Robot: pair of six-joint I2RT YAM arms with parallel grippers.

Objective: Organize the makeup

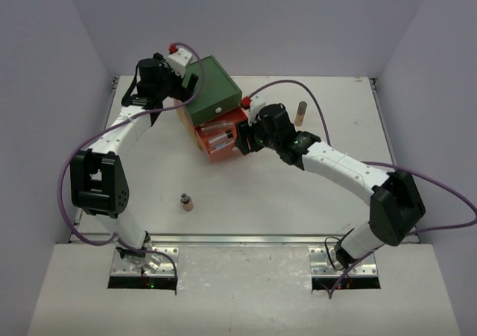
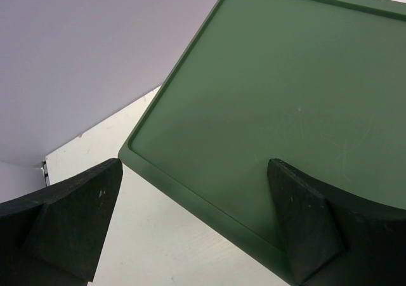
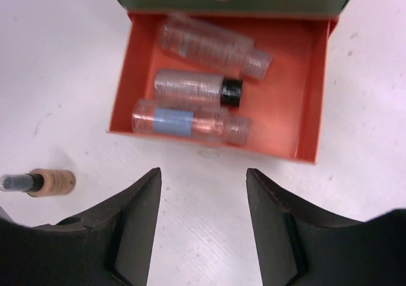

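A clear bottle point(image 3: 209, 45), a dark-capped bottle point(image 3: 196, 88) and a blue-labelled bottle point(image 3: 190, 122) lie in the open orange drawer point(image 3: 298, 96), with bare floor toward its right wall. A tan bottle point(image 3: 54, 182) stands on the white table point(image 1: 261, 209) at the drawer's 7 o'clock. An upright tan bottle point(image 1: 300, 113) stands at 3 o'clock. The right gripper point(image 3: 203, 172) hovers before the drawer's lip, jaws apart and empty. The left gripper point(image 2: 195, 165), spread wide, straddles the edge of the green box top point(image 2: 285, 77). Pale walls point(image 1: 246, 23) enclose the table.

No writing is legible, even on the blue-labelled bottle point(image 3: 190, 122)
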